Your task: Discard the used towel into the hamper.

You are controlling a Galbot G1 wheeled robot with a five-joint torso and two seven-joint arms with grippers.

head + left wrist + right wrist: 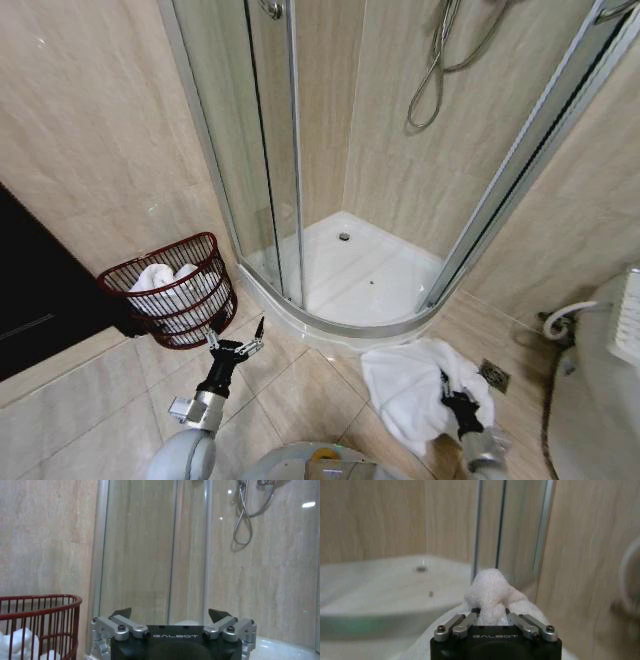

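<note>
Right pincer (490, 619), marked GALBOT, grips the white towel (415, 390); left pincer (236, 333) spread wide beside the hamper (175, 290)

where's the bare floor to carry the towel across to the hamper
Bare tile runs along the shower base curb, from the towel in the right tool to the hamper. The open left tool hovers in that lane beside the hamper. The hamper already holds white cloth. It is crowded on the right by the shower base.
</note>
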